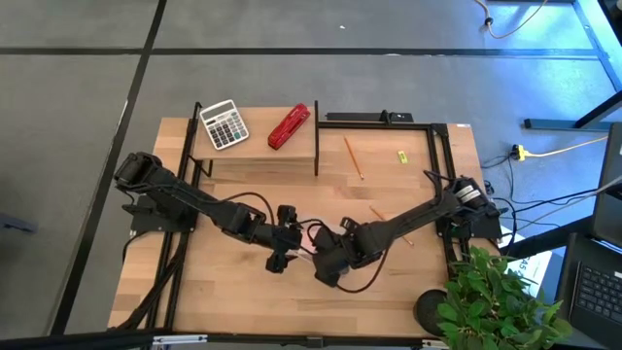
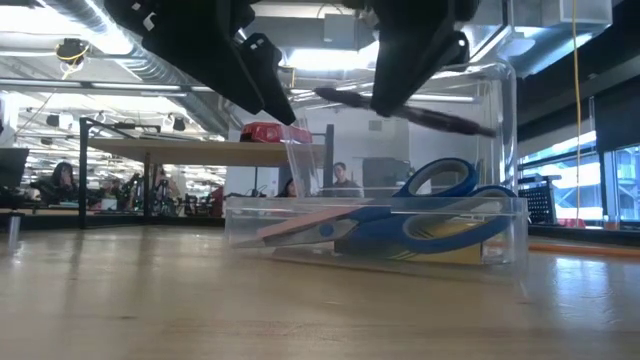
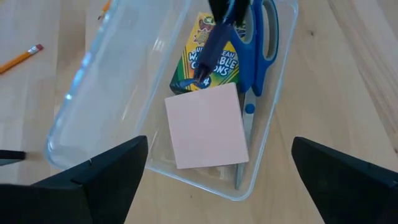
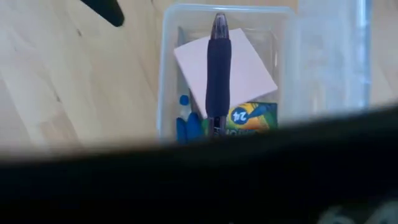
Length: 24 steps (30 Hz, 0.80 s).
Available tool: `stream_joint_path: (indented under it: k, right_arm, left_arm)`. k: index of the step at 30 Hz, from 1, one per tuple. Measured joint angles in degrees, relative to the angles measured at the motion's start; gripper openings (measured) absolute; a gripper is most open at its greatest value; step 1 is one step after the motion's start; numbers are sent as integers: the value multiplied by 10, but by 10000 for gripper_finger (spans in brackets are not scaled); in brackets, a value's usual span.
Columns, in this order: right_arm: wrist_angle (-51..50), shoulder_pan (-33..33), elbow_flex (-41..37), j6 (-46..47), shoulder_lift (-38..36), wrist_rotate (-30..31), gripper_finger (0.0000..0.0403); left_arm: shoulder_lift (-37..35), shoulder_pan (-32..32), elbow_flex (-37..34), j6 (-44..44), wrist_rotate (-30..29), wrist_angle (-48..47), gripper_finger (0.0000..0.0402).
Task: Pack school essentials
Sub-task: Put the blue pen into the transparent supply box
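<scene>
Both arms reaching inward from the worktop's sides, wrists meeting near front centre. Left gripper [image 1: 281,255] pointing down, fingers [image 3: 99,177] spread wide apart, nothing between them. Right gripper [image 1: 328,267] close beside it, also angled down, pinched on a dark pen [image 4: 218,68] sticking out past its tip. Elbows of both arms bent, forearms low.

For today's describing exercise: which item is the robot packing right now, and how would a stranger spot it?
Find the clear plastic box at the middle of the wooden table. Above it, the right pincer holds a dark pen over the pink note pad. Unlike the scissors and crayon pack, it is not yet inside.
</scene>
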Motion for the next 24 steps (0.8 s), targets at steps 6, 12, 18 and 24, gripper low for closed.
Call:
stream_joint_path:
  k: [6, 12, 18, 24]
  right_arm:
    - [2, -9, 0, -23, 9, 7, 37]
    - [-1, -24, 0, -35, 11, 10, 37]
    - [0, -34, 0, -65, 11, -7, 46]
    - [0, -38, 0, -65, 11, -8, 64]
  left_arm:
    - [0, 0, 0, 0, 0, -2, 393]
    - [0, 0, 0, 0, 0, -2, 393]
    - [0, 0, 0, 0, 0, -3, 393]
    - [0, 0, 0, 0, 0, -3, 393]
